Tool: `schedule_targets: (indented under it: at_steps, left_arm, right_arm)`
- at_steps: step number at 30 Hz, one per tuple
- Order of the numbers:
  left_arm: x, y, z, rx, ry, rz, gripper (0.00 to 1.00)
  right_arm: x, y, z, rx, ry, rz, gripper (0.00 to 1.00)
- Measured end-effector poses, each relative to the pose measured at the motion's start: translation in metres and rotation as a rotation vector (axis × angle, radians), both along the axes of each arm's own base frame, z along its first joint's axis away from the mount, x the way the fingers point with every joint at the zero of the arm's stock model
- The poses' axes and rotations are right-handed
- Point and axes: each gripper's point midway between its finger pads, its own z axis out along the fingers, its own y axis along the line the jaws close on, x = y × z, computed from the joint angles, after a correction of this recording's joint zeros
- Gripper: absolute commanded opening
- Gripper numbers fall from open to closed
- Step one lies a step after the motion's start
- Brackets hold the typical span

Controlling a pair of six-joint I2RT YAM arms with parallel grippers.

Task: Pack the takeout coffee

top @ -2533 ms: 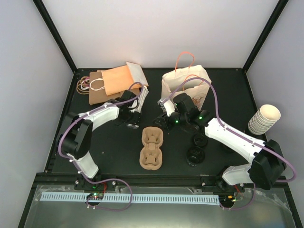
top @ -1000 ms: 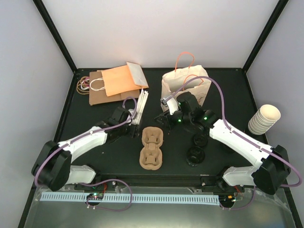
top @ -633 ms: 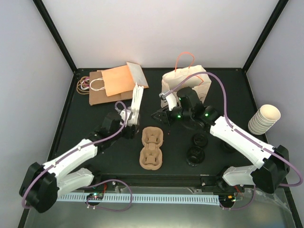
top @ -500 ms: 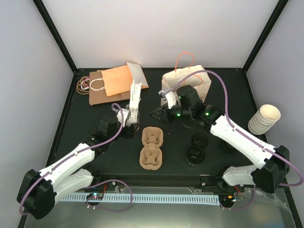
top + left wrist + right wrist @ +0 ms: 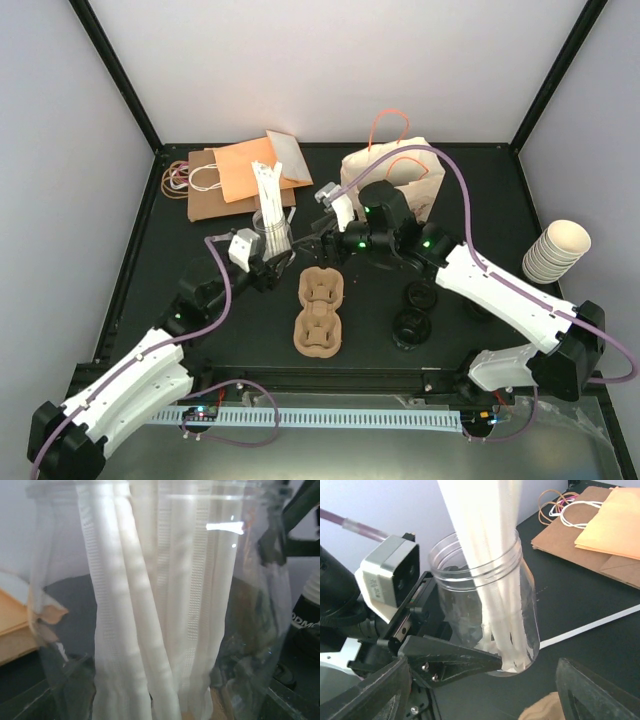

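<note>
The takeout coffee is out of view in every frame. My left gripper [image 5: 270,262] is shut on a clear plastic jar [image 5: 273,234] of white wrapped straws [image 5: 265,190] and holds it upright above the table, left of centre. That jar [image 5: 160,605] fills the left wrist view. In the right wrist view the jar [image 5: 485,605] is straight ahead, with a black left finger [image 5: 455,662] pressed along its lower side. My right gripper [image 5: 485,700] stands open just short of the jar, nothing between its fingers; from above, the right gripper [image 5: 320,240] is immediately right of the jar.
A brown pulp cup carrier [image 5: 319,310] lies mid-table. Black lids [image 5: 414,310] lie to its right. A cream paper bag [image 5: 395,180] stands at the back, flat orange and brown bags [image 5: 240,172] lie back left, a stack of cream cups [image 5: 557,250] sits far right. One loose straw [image 5: 590,627] lies flat.
The left arm has drawn back toward the near left, bringing the jar upright and leftward. The right gripper followed to the left and its jaws spread wider.
</note>
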Motion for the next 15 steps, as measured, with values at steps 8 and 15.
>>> schedule_targets:
  at_steps: [8,15]
  left_arm:
    - [-0.016,-0.007,0.03,-0.06,-0.099,-0.082,0.46]
    - [-0.026,-0.017,0.035,-0.069,-0.11,-0.157,0.46]
  right_arm:
    - [-0.005,0.012,0.017,0.033,-0.12,0.024,1.0]
    - [-0.006,0.016,0.048,0.103,-0.263,0.032,1.0]
